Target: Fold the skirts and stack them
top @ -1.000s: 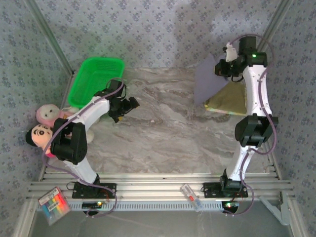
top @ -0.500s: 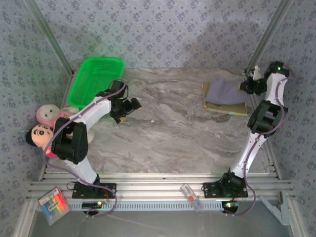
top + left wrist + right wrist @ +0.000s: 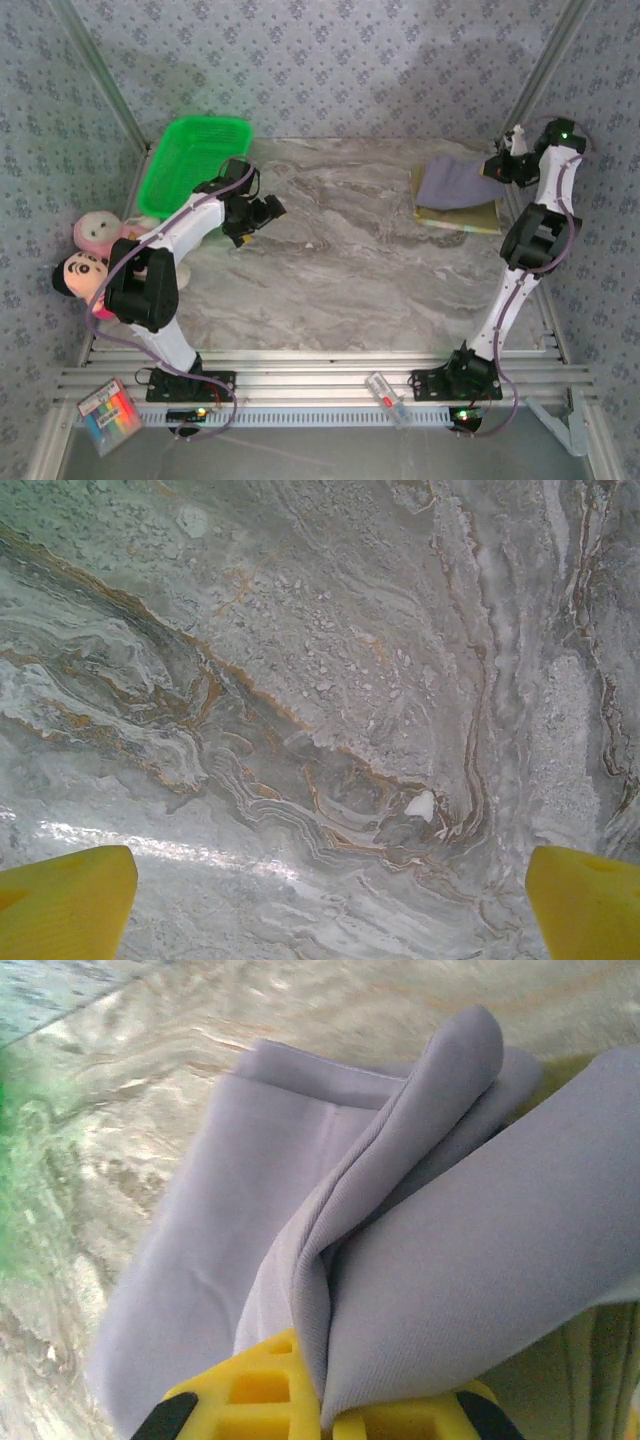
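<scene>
The lavender-grey skirt (image 3: pixel 452 184) lies folded on top of a stack at the table's back right, over an olive-khaki skirt (image 3: pixel 470 214) and a yellow-green edge beneath. My right gripper (image 3: pixel 494 170) is at the skirt's right edge, shut on a pinched fold of the lavender-grey cloth (image 3: pixel 330 1290) between its yellow fingers (image 3: pixel 250 1390). My left gripper (image 3: pixel 268 210) hovers over bare marble at the left, open, its yellow fingertips (image 3: pixel 70 900) wide apart with nothing between them. The pastel skirt is hidden.
A green plastic basket (image 3: pixel 192 160) stands at the back left. Plush dolls (image 3: pixel 88 250) lie off the table's left edge. Patterned walls enclose the table (image 3: pixel 340 260). A small coloured packet (image 3: pixel 108 415) and a white object (image 3: pixel 388 398) rest on the front rail.
A second ago the right gripper held the lavender skirt hanging in the air; it has laid the skirt down on the stack and moved to the right. The left arm stayed put.
</scene>
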You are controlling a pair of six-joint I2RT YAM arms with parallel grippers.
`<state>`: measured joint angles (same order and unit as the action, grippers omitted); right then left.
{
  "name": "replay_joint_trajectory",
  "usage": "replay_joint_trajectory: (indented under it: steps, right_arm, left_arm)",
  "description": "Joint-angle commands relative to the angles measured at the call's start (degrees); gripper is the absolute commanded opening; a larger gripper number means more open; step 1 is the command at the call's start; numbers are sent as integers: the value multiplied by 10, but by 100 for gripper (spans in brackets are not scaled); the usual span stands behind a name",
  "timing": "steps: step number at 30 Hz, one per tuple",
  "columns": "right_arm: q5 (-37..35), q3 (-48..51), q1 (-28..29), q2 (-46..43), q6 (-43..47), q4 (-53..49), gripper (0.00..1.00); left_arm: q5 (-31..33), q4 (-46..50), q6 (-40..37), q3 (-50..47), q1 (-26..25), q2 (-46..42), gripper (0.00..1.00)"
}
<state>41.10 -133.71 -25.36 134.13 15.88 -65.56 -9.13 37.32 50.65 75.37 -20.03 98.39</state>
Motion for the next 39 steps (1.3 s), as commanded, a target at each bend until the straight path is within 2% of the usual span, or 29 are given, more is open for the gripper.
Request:
replay_joint_trajectory:
  steps: [1, 4, 8, 12, 15, 20, 22, 26, 28, 29, 30, 32, 34, 39]
  right_arm:
    - [53, 2, 16, -50, 37, -4, 0]
    - [49, 3, 29, -54, 68, -18, 0]
    - [34, 15, 15, -32, 67, -13, 0]
    - [-37, -5, 3, 11, 40, -14, 0]
    - [-106, -21, 5, 15, 31, -23, 19]
    - [-212, 24, 9, -42, -61, 49, 21]
    - [-231, 23, 11, -47, -77, 41, 37]
    - [-385, 24, 25, -60, -138, 32, 56]
    - [-417, 37, 31, -77, -183, 40, 69]
    - [-406, 52, 38, -90, -196, 47, 94]
    - [-375, 74, 47, -103, -200, 58, 100]
    - [-315, 119, 71, -126, -207, 88, 100]
    - [-295, 150, 103, -136, -217, 107, 100]
    - [-392, 140, 184, -107, -235, 106, 93]
  left_arm:
    - [13, 12, 1, 16, -3, 2, 100]
    - [13, 12, 0, 18, -3, 2, 100]
    - [26, 29, -2, 14, -3, -6, 100]
    - [35, 37, -6, 12, -1, -12, 100]
    - [39, 38, -6, 12, -1, -15, 100]
    - [45, 38, -9, 13, 0, -19, 100]
    - [46, 38, -10, 13, 1, -19, 100]
    - [44, 38, -14, 14, 4, -15, 100]
    - [42, 38, -15, 15, 5, -14, 100]
    - [42, 37, -16, 15, 6, -12, 100]
    - [40, 37, -17, 16, 6, -10, 100]
    - [37, 35, -18, 17, 7, -7, 100]
    - [34, 33, -19, 18, 8, -3, 100]
    - [31, 34, -23, 19, 9, 1, 100]
